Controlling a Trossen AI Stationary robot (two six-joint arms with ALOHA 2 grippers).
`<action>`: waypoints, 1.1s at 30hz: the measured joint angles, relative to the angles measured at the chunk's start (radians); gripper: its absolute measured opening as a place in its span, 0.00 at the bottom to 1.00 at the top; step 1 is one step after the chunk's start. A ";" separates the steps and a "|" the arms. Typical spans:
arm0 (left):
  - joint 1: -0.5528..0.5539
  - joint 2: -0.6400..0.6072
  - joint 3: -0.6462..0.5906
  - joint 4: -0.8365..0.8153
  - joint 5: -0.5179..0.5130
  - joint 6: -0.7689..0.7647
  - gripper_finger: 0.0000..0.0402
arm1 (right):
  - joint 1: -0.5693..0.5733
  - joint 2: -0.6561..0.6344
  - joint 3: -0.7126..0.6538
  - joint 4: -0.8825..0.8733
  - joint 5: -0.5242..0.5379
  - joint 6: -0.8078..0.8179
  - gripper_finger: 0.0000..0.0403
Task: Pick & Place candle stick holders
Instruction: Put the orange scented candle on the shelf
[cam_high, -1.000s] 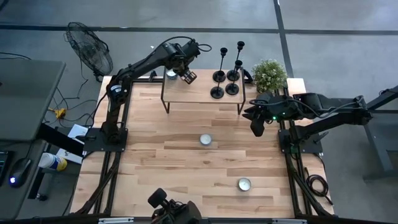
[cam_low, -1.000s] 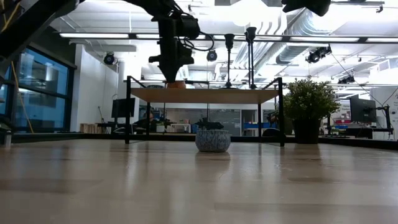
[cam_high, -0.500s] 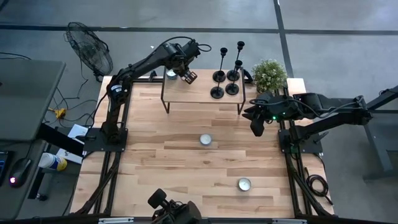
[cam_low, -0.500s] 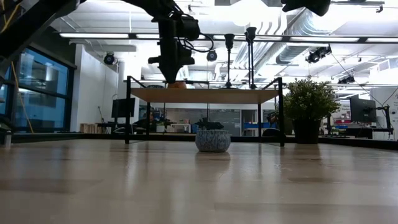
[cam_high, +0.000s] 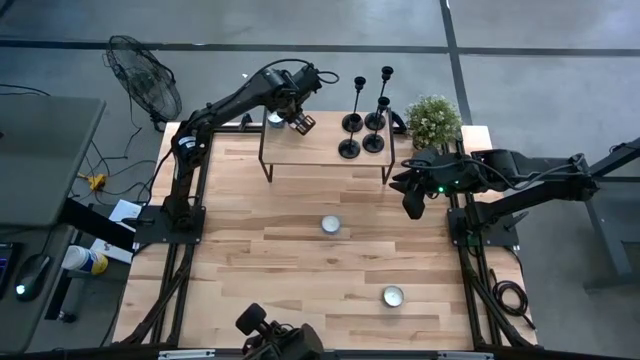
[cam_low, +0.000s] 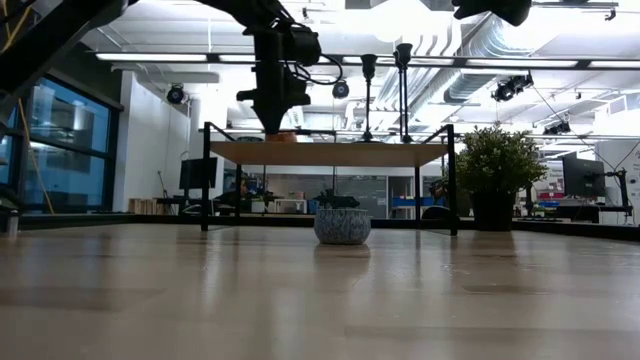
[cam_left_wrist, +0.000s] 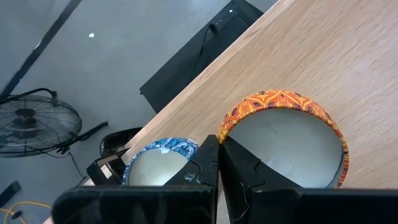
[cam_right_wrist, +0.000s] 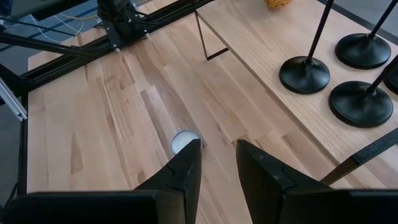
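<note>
Left pincer (cam_left_wrist: 217, 163) closed on orange cup's rim, over shelf (cam_high: 320, 152) | right pincer (cam_right_wrist: 216, 163) parted, empty, raised

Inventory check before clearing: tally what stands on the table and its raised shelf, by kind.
Black candle stick holders: 4
Round candle cups: 4
Potted plant: 1
Total: 9

Wooden table (cam_high: 250, 250), raised shelf (cam_high: 320, 150), two tealights (cam_high: 331, 225)
</note>
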 joint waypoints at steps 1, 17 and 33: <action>0.000 0.000 0.000 0.000 -0.003 0.000 0.00 | 0.000 0.000 0.000 0.000 0.000 0.000 0.23; 0.000 0.000 0.000 0.004 -0.024 -0.007 0.00 | 0.000 0.000 0.000 0.000 0.000 0.000 0.23; 0.000 0.009 0.002 0.011 0.001 -0.016 0.00 | 0.000 0.000 0.000 0.000 0.000 -0.003 0.23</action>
